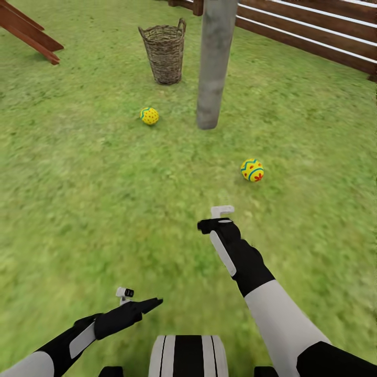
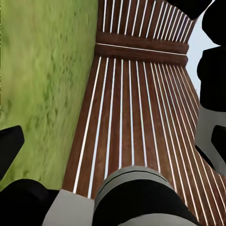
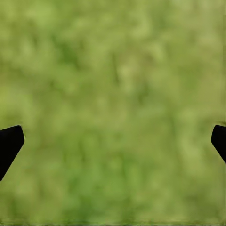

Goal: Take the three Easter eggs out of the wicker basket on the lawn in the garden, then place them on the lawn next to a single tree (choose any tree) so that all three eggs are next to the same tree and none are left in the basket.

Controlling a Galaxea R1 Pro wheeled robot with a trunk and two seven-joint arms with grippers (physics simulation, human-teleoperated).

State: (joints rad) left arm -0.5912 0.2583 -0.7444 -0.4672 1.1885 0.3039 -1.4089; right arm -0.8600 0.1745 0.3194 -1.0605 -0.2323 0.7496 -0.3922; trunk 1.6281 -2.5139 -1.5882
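Easter eggs on the lawn (image 1: 104, 209), two visible: dotted yellow egg (image 1: 149, 115) at about 9 o'clock from the pale grey tree trunk (image 1: 214, 63), near its foot; banded yellow egg with a red flower (image 1: 252, 170) at about 5 o'clock from the trunk, a little farther off. Wicker basket (image 1: 164, 53) upright on the grass at about 10 o'clock from the trunk, near it, apart from both eggs; contents not discernible through the weave. Brown slatted fence (image 1: 314, 36) running behind, from 12 toward 3 o'clock of the head view. Reddish wooden beams (image 1: 29, 34) at upper left, around 10 o'clock.

Right pincer (image 1: 217, 220) held low over bare grass at about 7 o'clock from the banded egg, well apart from it; black fingertips (image 3: 9, 143) spread wide at the two edges of the right wrist view, nothing between them but blurred grass. Left pincer (image 1: 139, 301) near the robot's trunk, pointing toward 3 o'clock; fingers apart in the left wrist view, grass and fence slats beyond, nothing gripped.
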